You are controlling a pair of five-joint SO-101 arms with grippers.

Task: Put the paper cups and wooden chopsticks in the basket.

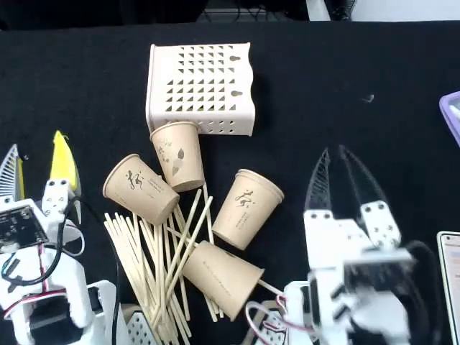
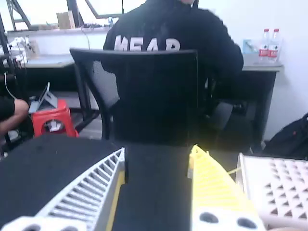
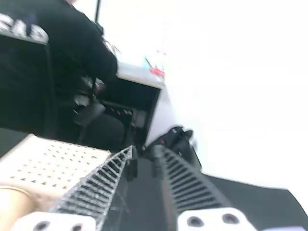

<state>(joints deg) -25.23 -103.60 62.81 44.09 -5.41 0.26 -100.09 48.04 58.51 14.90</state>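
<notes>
Matt brown paper cups [image 1: 245, 209], pale wooden chopsticks [image 1: 154, 269], perforated smooth basket [image 1: 200, 88], black cloth table [image 1: 345, 93]

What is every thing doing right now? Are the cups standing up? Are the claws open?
paper cups: all four tipped on their sides, outside the basket.
wooden chopsticks: loose in a heap, one cup lying on them.
basket: holed wall facing up.
left gripper: open, empty.
right gripper: open a little, empty.

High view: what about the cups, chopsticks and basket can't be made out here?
White perforated basket: its inside is hidden by its own wall, high view.
Pale wooden chopsticks: count unclear, since they are piled partly under brown paper cups and their ends are cut by the bottom edge.
Purple object: cut by the right edge.
</notes>
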